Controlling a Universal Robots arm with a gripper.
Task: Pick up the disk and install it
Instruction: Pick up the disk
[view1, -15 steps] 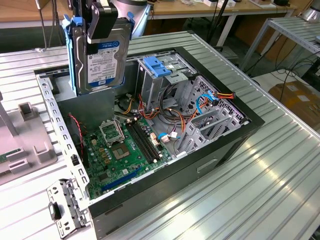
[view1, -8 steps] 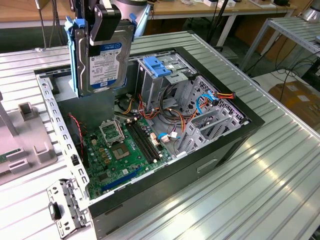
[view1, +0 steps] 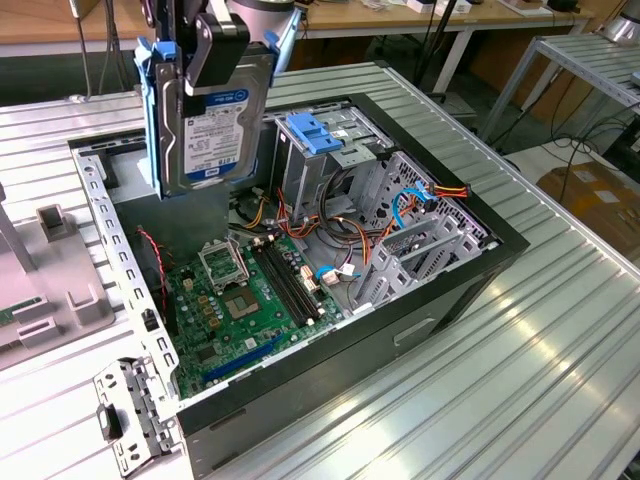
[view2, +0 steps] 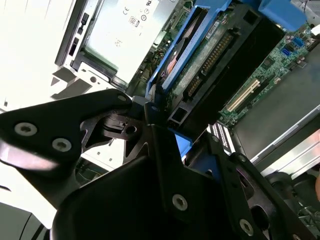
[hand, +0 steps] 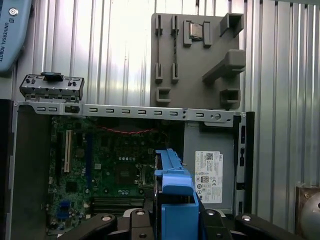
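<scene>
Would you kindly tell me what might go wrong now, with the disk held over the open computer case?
1. The disk hangs upright in the gripper, clamped near its upper end, above the motherboard. If it slipped, it would likely fall onto the board.
2. Loose cables lie beside the drive cage. They might snag the disk's blue rails or get pinched.
</scene>
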